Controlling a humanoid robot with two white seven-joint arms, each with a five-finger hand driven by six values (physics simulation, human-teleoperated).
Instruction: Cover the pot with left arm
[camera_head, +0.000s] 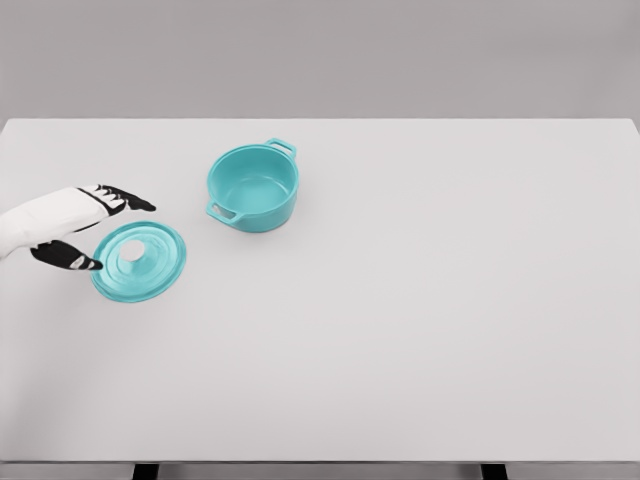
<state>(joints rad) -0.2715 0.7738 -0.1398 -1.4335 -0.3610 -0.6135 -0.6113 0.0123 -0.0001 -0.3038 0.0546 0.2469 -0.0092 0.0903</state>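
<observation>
A teal pot (253, 188) stands upright on a wide white table (420, 330), uncovered. It is round and deep, with a small loop handle on its far right side and a second one on its near left side. Its inside is the same teal as the outside, and nothing shows in it.

The matching teal lid (139, 261) lies flat on the table to the near left of the pot, close to it but not touching. The lid is a shallow disc with a raised rim and a pale round knob at its centre, facing up.

The left hand (88, 228) comes in from the left edge, farther left of the pot than the lid is. Its arm and palm are white and its fingers are black. The fingers are spread apart: the upper ones reach out above the lid's far left edge, and the thumb sits low at the lid's left rim, appearing to meet the edge. The hand brackets that side of the lid without gripping it, and the lid rests level on the table.

Between the lid and the pot there is only bare tabletop. The table's surface runs on past the pot to the right. Behind the table, beyond the pot, is a plain grey wall (320, 55).
</observation>
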